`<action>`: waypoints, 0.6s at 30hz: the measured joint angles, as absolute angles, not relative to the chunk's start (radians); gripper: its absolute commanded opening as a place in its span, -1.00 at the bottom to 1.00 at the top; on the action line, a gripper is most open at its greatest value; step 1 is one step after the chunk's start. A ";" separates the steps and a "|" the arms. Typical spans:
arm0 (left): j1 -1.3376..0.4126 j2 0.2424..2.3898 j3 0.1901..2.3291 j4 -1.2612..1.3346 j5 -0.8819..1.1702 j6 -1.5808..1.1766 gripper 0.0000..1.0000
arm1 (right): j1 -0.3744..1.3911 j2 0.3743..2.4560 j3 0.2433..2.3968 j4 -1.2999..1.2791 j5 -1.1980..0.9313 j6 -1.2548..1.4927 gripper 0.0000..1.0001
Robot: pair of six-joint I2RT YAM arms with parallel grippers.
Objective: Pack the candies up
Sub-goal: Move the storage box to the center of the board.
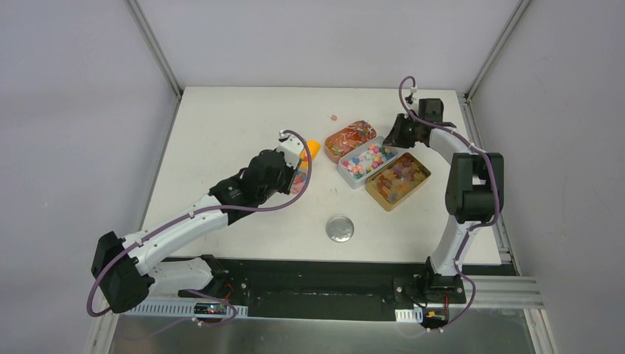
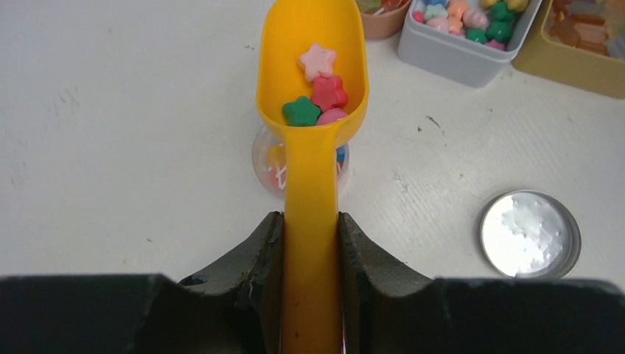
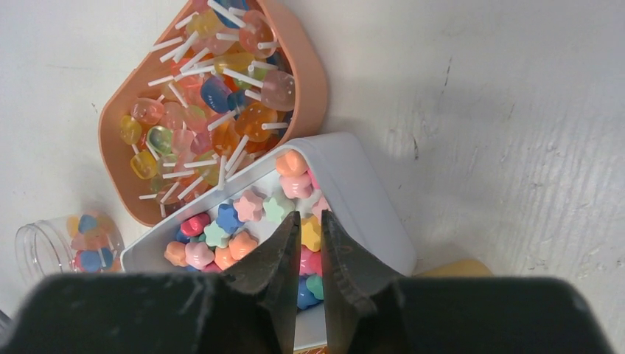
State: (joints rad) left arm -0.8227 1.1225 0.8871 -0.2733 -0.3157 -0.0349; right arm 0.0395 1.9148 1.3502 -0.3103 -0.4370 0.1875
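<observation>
Candies (image 2: 318, 92): small, light, likely hard and apt to roll; a few lie in the scoop (image 2: 313, 37), above the jar (image 2: 264, 164). Move them by scoop, kept level.
Left gripper (image 2: 310, 243): clamped on the scoop handle.
Right gripper (image 3: 309, 236): a slit apart, empty, over the grey tray (image 3: 354, 177).
Hidden: the jar mouth, under the scoop.

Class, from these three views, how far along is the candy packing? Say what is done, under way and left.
Done: the clear jar already holds some candies. In hand: the left hand grips the scoop, loaded with a few star candies, over the jar. Left: tipping them in, taking more from the well-stocked grey tray, and fitting the lid, which lies on the table.
</observation>
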 measured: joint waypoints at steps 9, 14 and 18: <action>-0.813 1.089 0.896 -0.405 -0.340 -0.033 -1.00 | 0.040 1.946 1.387 -0.312 -0.403 0.172 -0.62; -0.789 1.089 0.916 -0.467 -0.340 -0.019 -1.00 | 0.040 1.956 1.403 -0.320 -0.406 0.163 -0.54; -0.777 1.089 0.942 -0.517 -0.339 -0.001 -1.00 | 0.040 1.956 1.411 -0.319 -0.436 0.163 -0.28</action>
State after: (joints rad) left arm -0.7769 1.0885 0.9421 -0.5175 -0.3386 -0.0010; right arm 0.0399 1.9556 1.4109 -0.3187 -0.4362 0.1627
